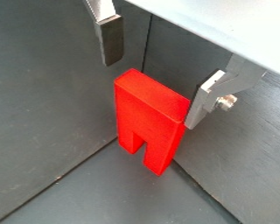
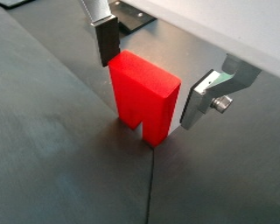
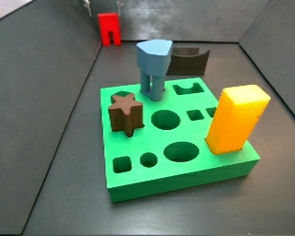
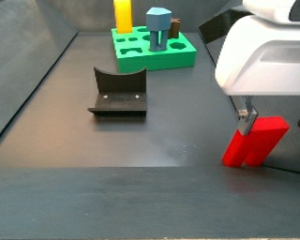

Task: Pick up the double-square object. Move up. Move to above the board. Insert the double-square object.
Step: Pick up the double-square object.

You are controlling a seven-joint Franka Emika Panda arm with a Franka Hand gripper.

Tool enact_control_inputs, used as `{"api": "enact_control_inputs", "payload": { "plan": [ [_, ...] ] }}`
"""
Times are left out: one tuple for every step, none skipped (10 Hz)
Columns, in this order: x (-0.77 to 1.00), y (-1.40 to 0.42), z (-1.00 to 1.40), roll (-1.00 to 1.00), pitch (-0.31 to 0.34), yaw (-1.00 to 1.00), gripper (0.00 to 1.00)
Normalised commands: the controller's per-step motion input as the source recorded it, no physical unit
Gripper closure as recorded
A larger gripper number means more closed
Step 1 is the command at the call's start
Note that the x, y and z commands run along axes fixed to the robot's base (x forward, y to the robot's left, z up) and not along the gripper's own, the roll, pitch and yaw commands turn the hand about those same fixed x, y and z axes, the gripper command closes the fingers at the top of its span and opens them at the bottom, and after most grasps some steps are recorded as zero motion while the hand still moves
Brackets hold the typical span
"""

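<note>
Step in hand, as judged: pick-up. The end effector stands wide, one finger on each side of the red block, neither touching. Centre the pads on its flanks before closing. The block stands upright on the surface, long axis vertical, notch down. The board lies well apart at 11 o'clock in a side view.

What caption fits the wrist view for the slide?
Open tool straddles the upright red double-square object on the dark floor, fingers either side, not yet clamped.
</note>
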Motion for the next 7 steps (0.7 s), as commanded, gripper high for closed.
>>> {"api": "enact_control_inputs", "payload": {
  "plan": [
    [0.20,0.00,-0.52,0.04,-0.093,0.05,0.00],
    [0.19,-0.04,-0.48,0.04,-0.067,0.07,0.00],
    [0.22,-0.10,-0.52,0.05,-0.067,0.08,0.00],
    [0.25,-0.09,-0.58,0.05,-0.069,0.10,0.00],
    [0.22,-0.05,-0.55,0.03,-0.070,0.09,0.00],
    [-0.01,0.02,0.00,0.00,0.000,0.00,0.00],
    [0.00,0.00,0.00,0.00,0.000,0.00,0.00]
  ]
}}
